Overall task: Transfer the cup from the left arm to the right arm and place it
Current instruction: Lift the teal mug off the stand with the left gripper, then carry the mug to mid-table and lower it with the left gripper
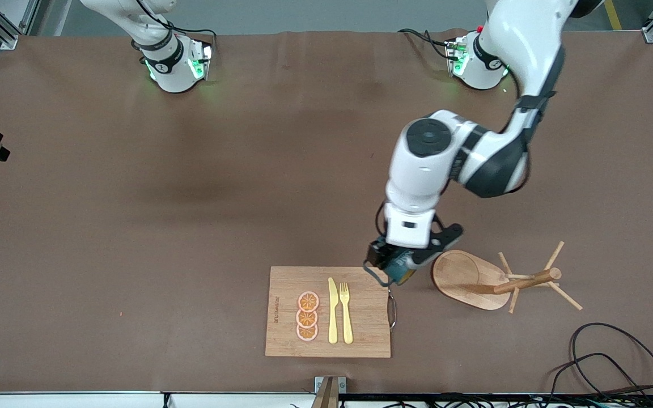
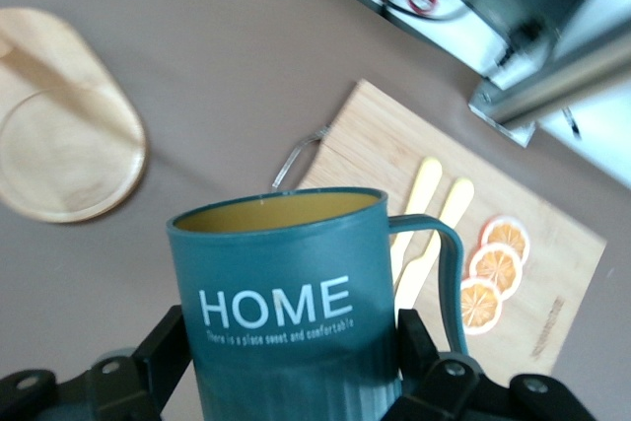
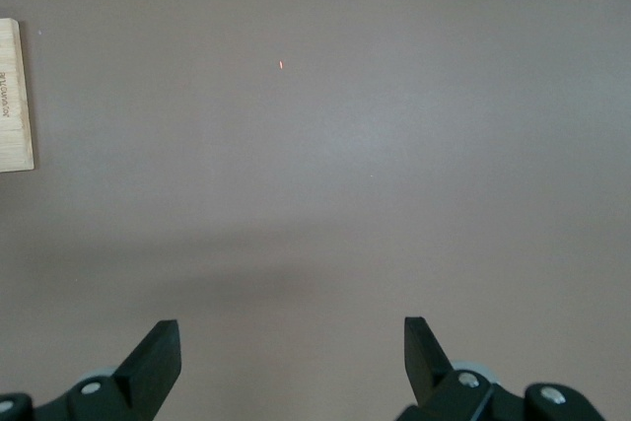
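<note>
1. My left gripper is clamped on the cup, tipped on its side, over the corner of the cutting board nearest the wooden mug stand.
2. My right gripper waits with fingers apart over bare table, well apart from the board.
3. Handover: cup must travel toward the right arm's end.
4. The left wrist view shows the HOME lettering and handle; the front view hides most of the cup.

From high across the table we look down toward both arm bases. Our left wrist camera sits close above the cutting board, which the front view shares. Our right wrist camera faces bare table, catching that board's edge.
</note>
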Robot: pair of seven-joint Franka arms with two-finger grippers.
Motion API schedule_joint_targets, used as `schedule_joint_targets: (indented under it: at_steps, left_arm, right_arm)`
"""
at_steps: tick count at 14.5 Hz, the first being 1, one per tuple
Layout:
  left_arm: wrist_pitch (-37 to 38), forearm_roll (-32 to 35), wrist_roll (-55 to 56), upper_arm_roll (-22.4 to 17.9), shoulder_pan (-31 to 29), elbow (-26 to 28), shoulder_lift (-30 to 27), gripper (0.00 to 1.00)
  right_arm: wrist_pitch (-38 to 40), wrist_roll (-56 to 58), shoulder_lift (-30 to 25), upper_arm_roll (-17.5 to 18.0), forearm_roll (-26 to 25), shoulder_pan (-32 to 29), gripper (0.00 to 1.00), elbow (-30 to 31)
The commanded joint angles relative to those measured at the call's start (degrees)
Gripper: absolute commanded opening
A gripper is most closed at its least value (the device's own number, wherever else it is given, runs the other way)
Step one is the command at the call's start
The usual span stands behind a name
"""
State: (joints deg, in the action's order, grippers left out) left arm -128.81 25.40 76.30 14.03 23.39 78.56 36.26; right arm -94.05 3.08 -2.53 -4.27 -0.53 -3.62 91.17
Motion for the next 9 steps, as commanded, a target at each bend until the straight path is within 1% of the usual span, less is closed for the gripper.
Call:
schedule_joint_targets:
  at_steps: [1,2,3,4,5,6,7,8,9]
  left_arm:
    - [-1.8,9.0,0.1,-1.5,5.6,-3.1,5.2,0.64]
    - [-2.1,13.1,0.1,-1.6,7.1,-3.1,5.9,0.61]
    - [-2.2,17.6,0.2,-1.7,9.1,-3.1,7.1,0.6]
    - [-2.3,23.2,1.3,-1.8,11.0,-3.1,8.1,0.61]
    - [-2.4,29.0,3.4,-1.7,11.6,-3.0,9.1,0.62]
    - [-2.4,33.5,6.7,-1.4,13.2,-3.1,10.4,0.62]
    - [-2.4,34.6,11.0,-1.7,15.3,-3.1,11.8,0.62]
    - [-2.4,36.7,14.1,-2.8,17.7,-3.1,13.5,0.61]
    - [-2.3,42.0,17.7,-5.8,22.0,-3.1,14.9,0.61]
  right_arm:
    - [-0.1,1.1,-0.5,1.0,0.1,-1.6,1.0,0.1]
    - [-0.1,1.1,-0.5,1.0,0.1,-1.6,1.0,0.1]
    - [-0.1,1.1,-0.5,1.0,0.1,-1.6,1.0,0.2]
    - [-0.1,1.1,-0.5,1.0,0.1,-1.6,1.0,0.2]
    - [-0.1,1.1,-0.5,1.0,0.1,-1.6,1.0,0.2]
    - [-0.1,1.1,-0.5,1.0,0.1,-1.6,1.0,0.2]
    - [-0.1,1.1,-0.5,1.0,0.1,-1.6,1.0,0.2]
    - [-0.1,1.1,-0.5,1.0,0.1,-1.6,1.0,0.2]
    - [-0.1,1.1,-0.5,1.0,0.1,-1.6,1.0,0.2]
